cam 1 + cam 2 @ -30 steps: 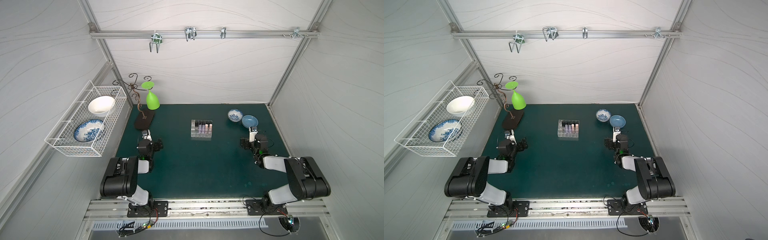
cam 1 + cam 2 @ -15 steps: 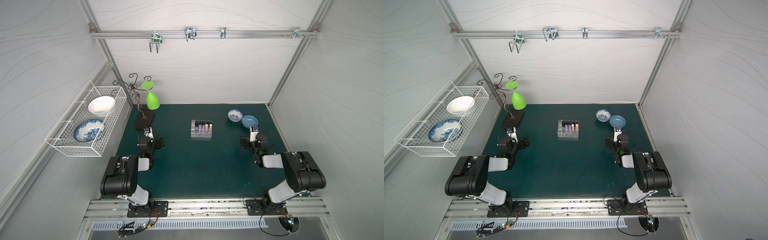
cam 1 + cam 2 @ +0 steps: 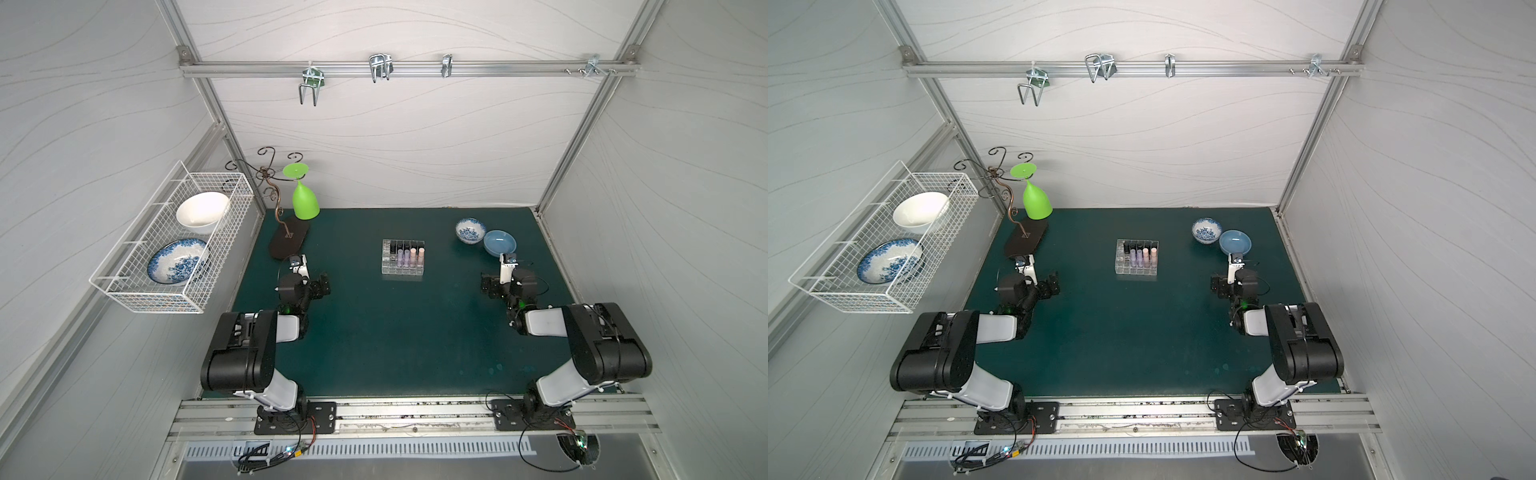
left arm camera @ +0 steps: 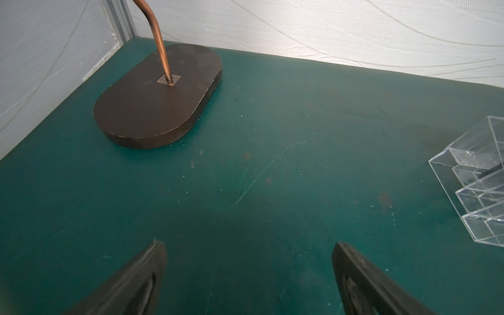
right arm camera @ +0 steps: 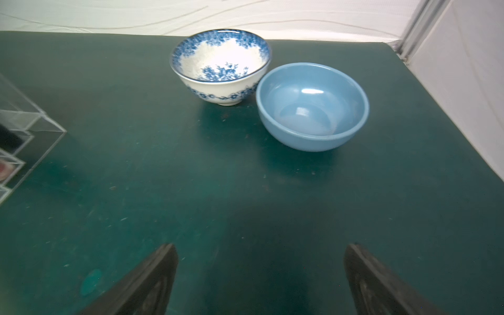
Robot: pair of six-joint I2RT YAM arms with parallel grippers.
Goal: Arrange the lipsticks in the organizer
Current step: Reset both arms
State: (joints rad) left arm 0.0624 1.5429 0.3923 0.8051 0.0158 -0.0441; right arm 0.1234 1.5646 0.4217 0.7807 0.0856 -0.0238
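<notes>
- My left gripper (image 4: 248,243) hangs low over the mat (image 4: 286,131) at the left, jaws wide apart and empty.
- The organizer (image 3: 402,271) sits mid-mat towards the far side, well apart from both arms. The lipsticks (image 3: 409,257) stand upright in its far cells, and I see none loose.
- I judge them light, stiff and glossy-slick. I'd pinch a cap above the cell wall and lift straight up, since the clear box looks light enough to slide.
- My right gripper (image 5: 261,245) hangs at the right, near the blue bowl (image 5: 312,109), jaws apart and empty.
</notes>
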